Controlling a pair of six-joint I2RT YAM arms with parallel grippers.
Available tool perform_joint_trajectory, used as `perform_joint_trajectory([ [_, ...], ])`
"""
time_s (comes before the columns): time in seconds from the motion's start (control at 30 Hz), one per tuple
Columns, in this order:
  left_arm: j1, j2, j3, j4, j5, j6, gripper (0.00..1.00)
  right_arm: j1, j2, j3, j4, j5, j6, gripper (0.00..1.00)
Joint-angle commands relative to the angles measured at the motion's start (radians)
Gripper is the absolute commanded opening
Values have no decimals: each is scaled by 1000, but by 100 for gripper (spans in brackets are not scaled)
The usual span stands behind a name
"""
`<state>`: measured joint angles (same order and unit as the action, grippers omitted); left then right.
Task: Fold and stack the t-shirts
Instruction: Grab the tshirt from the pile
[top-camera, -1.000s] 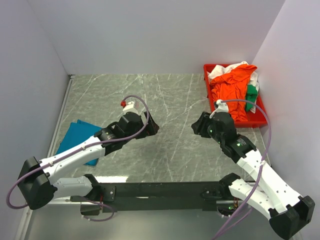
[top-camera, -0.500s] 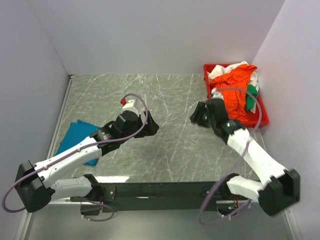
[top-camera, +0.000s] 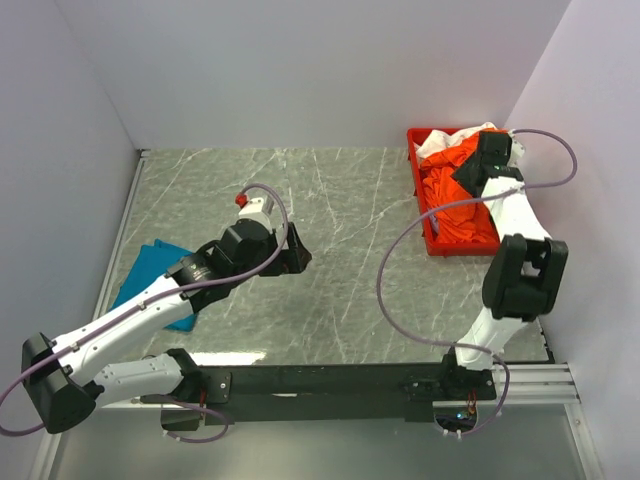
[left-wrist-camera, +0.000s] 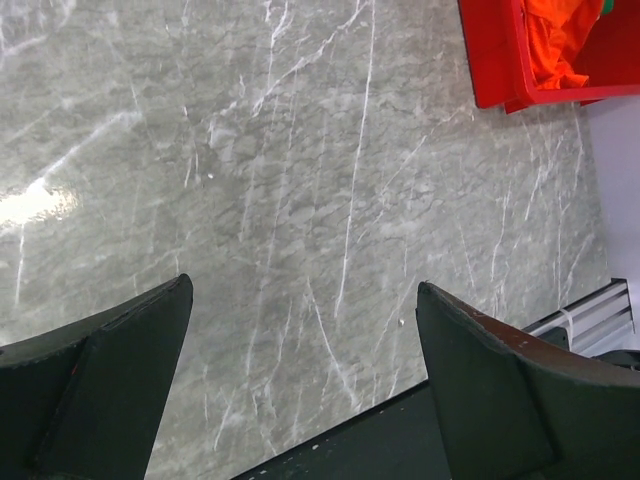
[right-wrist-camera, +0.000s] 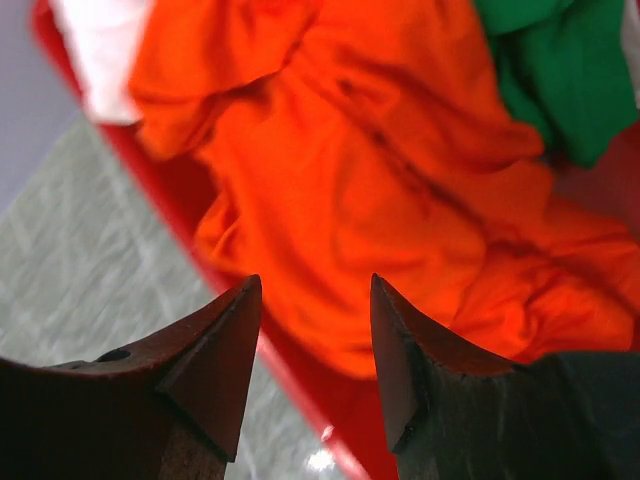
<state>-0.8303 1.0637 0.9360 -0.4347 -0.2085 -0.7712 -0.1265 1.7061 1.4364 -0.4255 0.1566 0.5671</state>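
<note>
Right arm has swung from mid-table over to the red tray (top-camera: 418, 190); left arm barely shifts.
Right gripper (right-wrist-camera: 313, 300) is part open and empty, hanging just above the orange shirt (right-wrist-camera: 330, 200), which is heaped in the tray with a green shirt (right-wrist-camera: 570, 80) and a white shirt (right-wrist-camera: 100, 50). Left gripper (left-wrist-camera: 305, 300) is wide open, empty, over the table (left-wrist-camera: 300, 150). Teal shirt (top-camera: 150, 272) lies near the table's left edge.

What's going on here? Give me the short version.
The right gripper hovers over the red tray, fingers open just above the orange t-shirt, gripping nothing yet. The left gripper hangs open over the table, holding nothing. A teal t-shirt lies at the table's left edge.
</note>
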Motion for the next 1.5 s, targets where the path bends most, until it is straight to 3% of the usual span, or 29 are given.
perform_joint_trajectory([
  [0.0, 5, -18, 57, -18, -14, 47, 100, -15, 128, 97, -30, 31, 13, 55],
  [0.27, 17, 15, 76, -32, -15, 75, 99, -22, 297, 199, -21, -25, 19, 47],
  [0.33, 22, 19, 78, -30, -12, 76, 100, -22, 297, 181, -10, -43, 17, 38],
  [0.4, 28, 22, 78, -26, -6, 76, 100, -22, 255, 162, -12, -39, 19, 14],
  [0.5, 33, 19, 81, -22, 6, 76, 100, -22, 149, 107, 14, -28, 10, 1],
  [0.77, 43, 18, 101, -15, 14, 73, 99, -21, -133, 137, -74, -35, -15, 0],
  [1.0, 63, 12, 112, -16, 6, 67, 100, 13, -296, 234, -104, -150, -19, 0],
  [1.1, 82, 2, 109, -6, 18, 61, 100, 77, -315, 355, -140, -198, -21, 0],
  [1.3, 118, -24, 109, -2, 26, 39, 100, 327, -315, 582, -167, -252, -15, 0],
  [1.47, 137, -47, 109, -15, 23, 33, 99, 452, -362, 543, -85, -314, 16, 0],
])
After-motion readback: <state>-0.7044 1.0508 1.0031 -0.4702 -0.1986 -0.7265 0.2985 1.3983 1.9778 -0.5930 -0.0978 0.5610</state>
